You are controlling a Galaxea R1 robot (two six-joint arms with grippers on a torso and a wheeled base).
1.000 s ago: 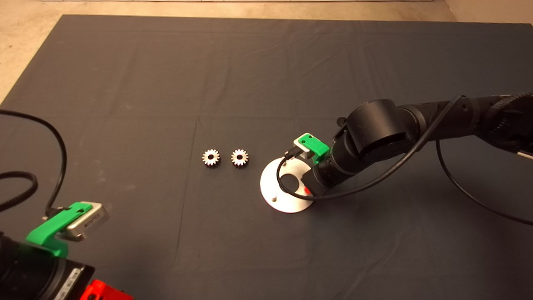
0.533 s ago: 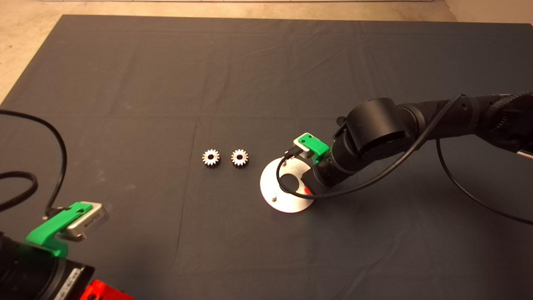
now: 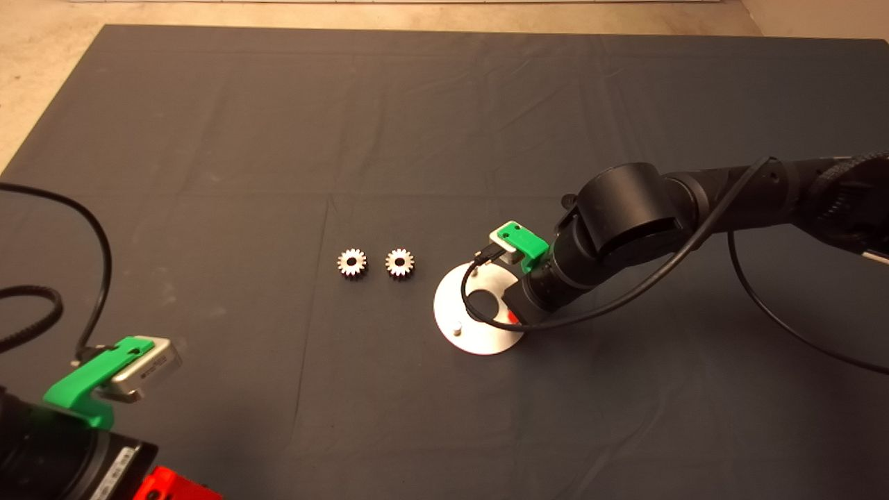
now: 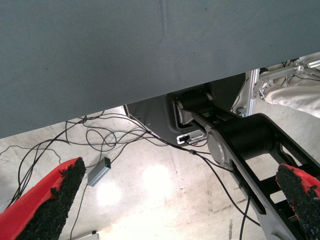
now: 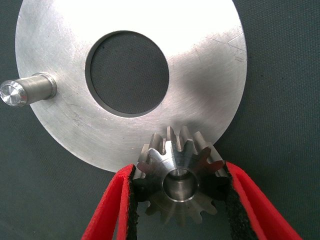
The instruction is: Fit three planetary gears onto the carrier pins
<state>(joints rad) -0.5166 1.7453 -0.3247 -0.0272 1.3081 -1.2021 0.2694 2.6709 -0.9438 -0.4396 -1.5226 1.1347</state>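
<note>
We see one gear pinched between the pads of the right end effector, sitting over a pin whose silvery top shows in its centre hole, at the right rim of the plate. A second pin stands bare on the near left side of the plate, beside the big centre hole; a third we can barely make out at the far edge, by the wrist. The plate lies flat on the dark mat covering the tabletop. Two more gears lie flat side by side on the mat, just left of the plate, apart from each other. The left end effector waits at the near left corner, fingers spread wide, its camera showing the mat's edge, floor and cables.
</note>
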